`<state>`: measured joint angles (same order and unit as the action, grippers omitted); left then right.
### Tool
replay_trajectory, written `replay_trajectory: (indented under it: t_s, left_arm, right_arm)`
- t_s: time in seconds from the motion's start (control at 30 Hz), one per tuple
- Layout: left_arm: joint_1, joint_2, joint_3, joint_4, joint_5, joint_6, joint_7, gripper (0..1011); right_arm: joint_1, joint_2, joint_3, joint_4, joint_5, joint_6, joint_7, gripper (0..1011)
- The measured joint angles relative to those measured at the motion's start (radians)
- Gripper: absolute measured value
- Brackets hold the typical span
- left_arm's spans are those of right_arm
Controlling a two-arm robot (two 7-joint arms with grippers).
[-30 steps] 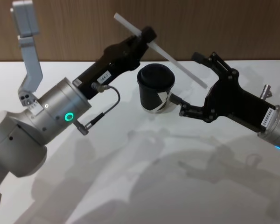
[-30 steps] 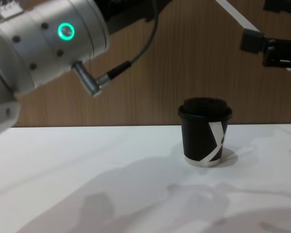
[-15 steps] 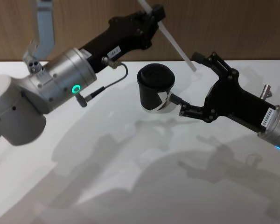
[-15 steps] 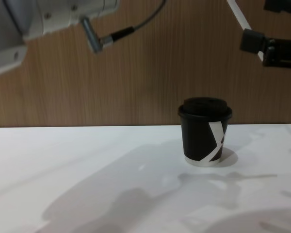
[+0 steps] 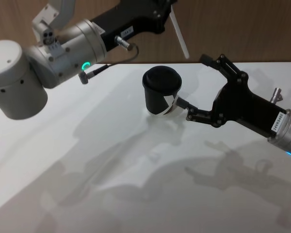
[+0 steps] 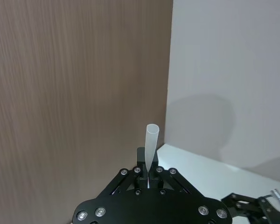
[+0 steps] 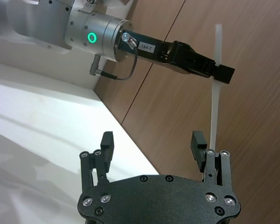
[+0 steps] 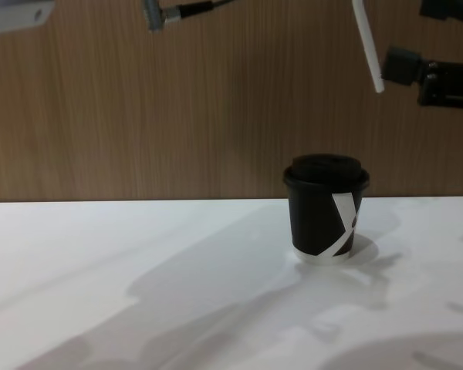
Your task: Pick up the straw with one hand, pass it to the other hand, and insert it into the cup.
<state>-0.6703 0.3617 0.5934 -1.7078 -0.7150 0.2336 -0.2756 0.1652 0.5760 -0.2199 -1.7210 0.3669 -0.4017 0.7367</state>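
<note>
My left gripper [image 5: 166, 7], raised at 12 o'clock of the cup [image 5: 161, 90], pinches the white straw [image 5: 179, 35] between closed fingers. The straw hangs nearly upright, its lower end in the air at 1 o'clock of the lid, clear of it. My right gripper [image 5: 193, 83] sits at 3 o'clock, just beside the cup on the white table [image 5: 111, 145], fingers spread wide, holding nothing

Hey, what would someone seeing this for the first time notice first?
Probably the straw, thin and white, held steeply tilted by the left gripper in the air above the cup. Then the cup itself, black with a domed lid, upright on the white table, and the right gripper hovering open at its right.
</note>
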Motion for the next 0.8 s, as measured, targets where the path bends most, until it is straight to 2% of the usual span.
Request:
replay_trajectory:
  t_s: [0.23, 0.37, 0.8]
  left_arm:
    - [-0.045, 0.006, 0.020, 0.006, 0.050, 0.044, 0.015, 14]
    - [-0.062, 0.008, 0.025, 0.006, 0.064, 0.070, 0.023, 15]
    - [-0.095, 0.000, 0.027, 0.014, 0.073, 0.174, 0.043, 14]
  right_arm:
    - [0.000, 0.000, 0.000, 0.000, 0.000, 0.000, 0.000, 1001]
    - [0.000, 0.000, 0.000, 0.000, 0.000, 0.000, 0.000, 1001]
    - [0.000, 0.000, 0.000, 0.000, 0.000, 0.000, 0.000, 1001]
